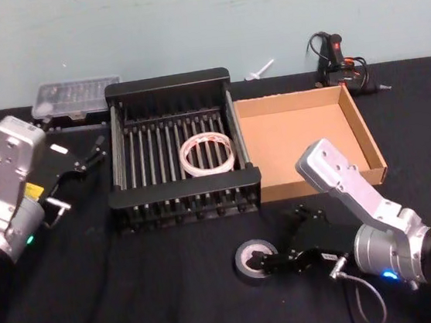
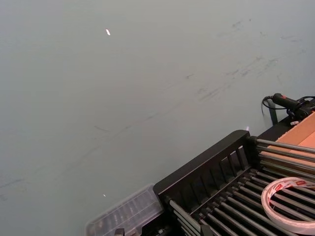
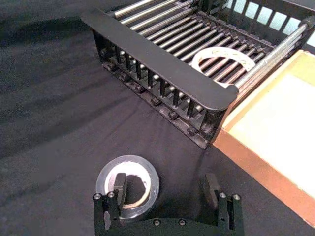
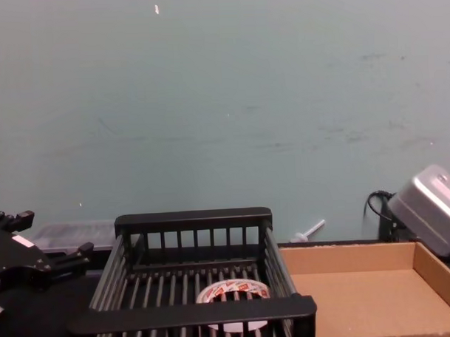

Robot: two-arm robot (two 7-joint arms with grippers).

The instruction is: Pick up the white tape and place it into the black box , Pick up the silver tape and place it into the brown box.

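Right pincer [image 3: 167, 189], jaws spread wide and holding nothing, hovers with one finger over the silver tape [image 3: 128, 185] lying on the surface, so that half remains undone with the brown box [image 1: 307, 143] beyond it bare, while the white tape [image 1: 207, 153] already rests in the black box [image 1: 168, 85] and the left pincer [image 1: 94, 153], open and empty, idles beside that crate.

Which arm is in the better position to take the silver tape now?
The right. Its tool is open just above the silver tape, one finger over the roll's core. The left tool is far off, beside the black box, which holds the white tape.
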